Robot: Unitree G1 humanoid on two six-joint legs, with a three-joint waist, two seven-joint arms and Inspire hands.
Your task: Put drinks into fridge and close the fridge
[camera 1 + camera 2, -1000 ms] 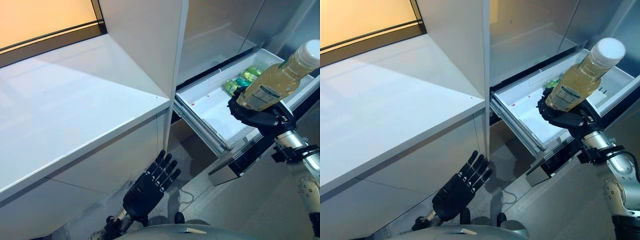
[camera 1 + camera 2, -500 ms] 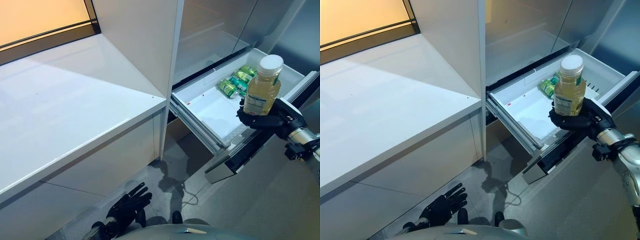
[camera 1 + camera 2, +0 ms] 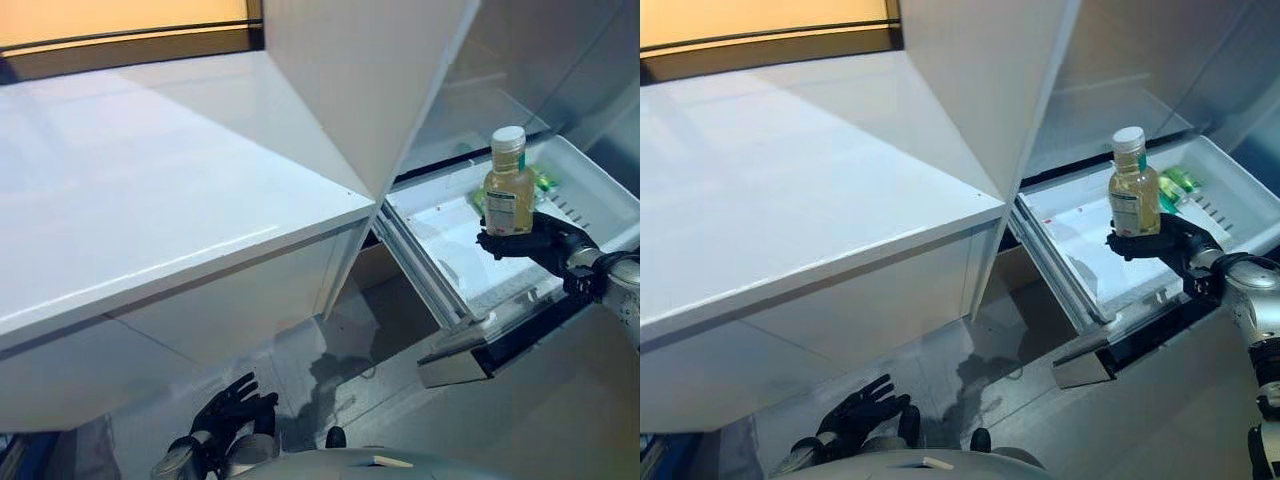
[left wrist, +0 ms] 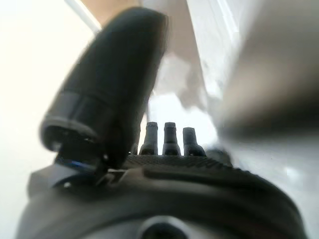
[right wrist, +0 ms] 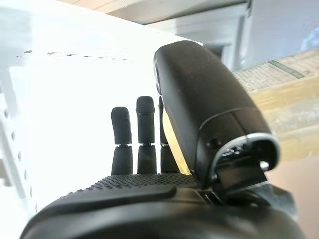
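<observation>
A clear bottle of yellow drink (image 3: 508,186) with a white cap stands upright in my right hand (image 3: 531,241), which is shut round its base. It hangs over the pulled-out white fridge drawer (image 3: 1066,216). Green cans (image 3: 1176,184) lie at the drawer's far end, just behind the bottle. In the right wrist view the thumb (image 5: 209,114) presses a yellow strip of the bottle (image 5: 170,145) against the fingers (image 5: 143,130). My left hand (image 3: 856,414) hangs low near the floor, open and holding nothing.
A white counter (image 3: 150,200) fills the left side. A tall white panel (image 3: 360,70) rises between the counter and the fridge. The drawer's silver front (image 3: 478,352) juts out toward me over the grey floor (image 3: 320,370).
The camera has shifted. The bottle went from tilted to upright and sits farther out over the drawer. My left hand dropped from beside the counter's front to near the floor.
</observation>
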